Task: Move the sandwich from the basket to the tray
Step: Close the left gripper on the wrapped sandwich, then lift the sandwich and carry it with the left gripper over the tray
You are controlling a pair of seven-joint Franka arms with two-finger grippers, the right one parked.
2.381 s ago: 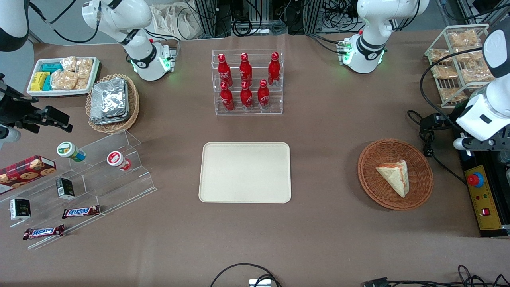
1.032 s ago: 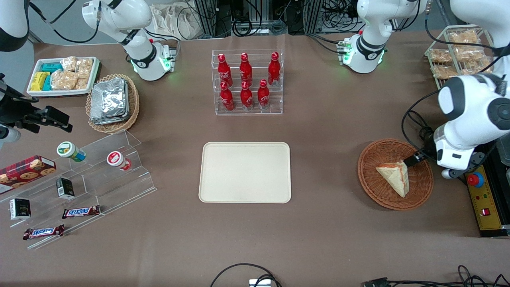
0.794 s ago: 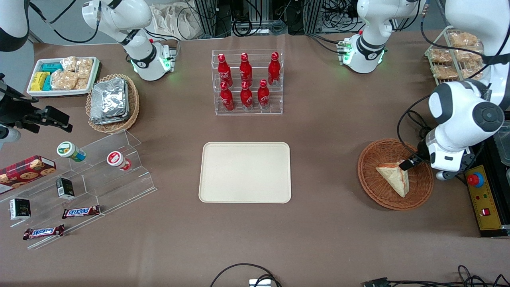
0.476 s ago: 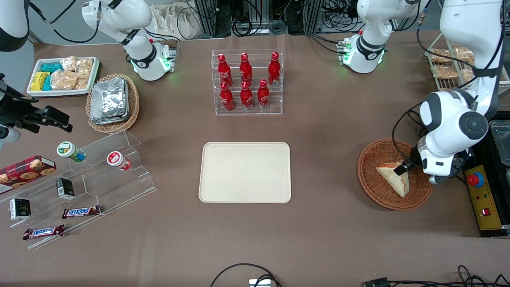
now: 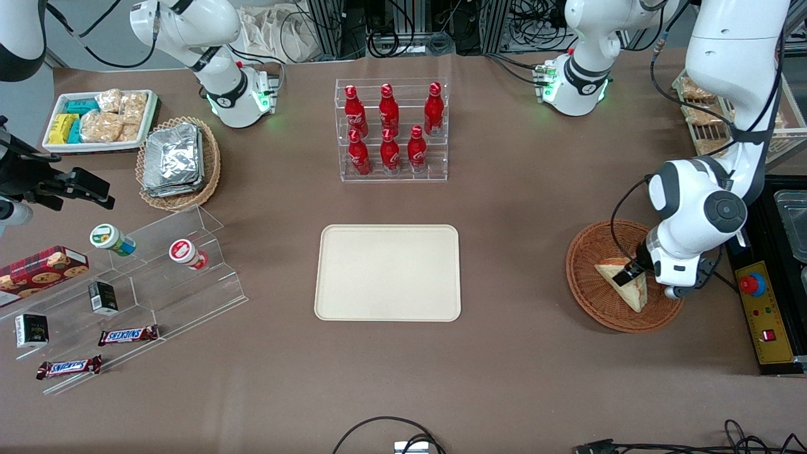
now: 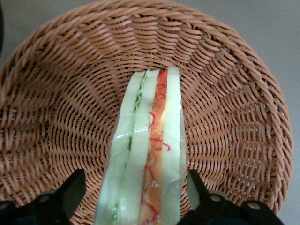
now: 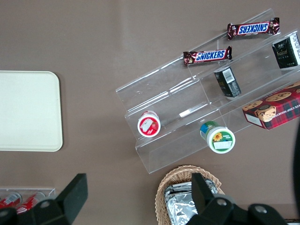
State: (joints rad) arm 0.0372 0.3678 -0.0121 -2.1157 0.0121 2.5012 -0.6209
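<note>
The sandwich [image 5: 634, 292] lies in the reddish-brown wicker basket [image 5: 587, 296] toward the working arm's end of the table. It is a pale bread wedge with a red-orange and green filling edge. In the left wrist view the sandwich [image 6: 147, 154] stands edge-up in the basket [image 6: 56, 108]. My left gripper [image 5: 625, 275] is low over the sandwich and open. Its fingers [image 6: 75, 185] stand on either side of the wedge [image 6: 138, 190] with small gaps and do not touch it. The cream tray [image 5: 388, 272] lies flat at the table's middle with nothing on it.
A clear rack of red bottles [image 5: 391, 129] stands farther from the camera than the tray. A wire rack of snack packets [image 5: 703, 116] and a yellow control box [image 5: 760, 312] sit by the working arm. Acrylic steps with snacks [image 5: 126, 296] lie toward the parked arm's end.
My left arm came down almost straight over the basket. The gripper now straddles the sandwich. The sandwich and the basket have not moved.
</note>
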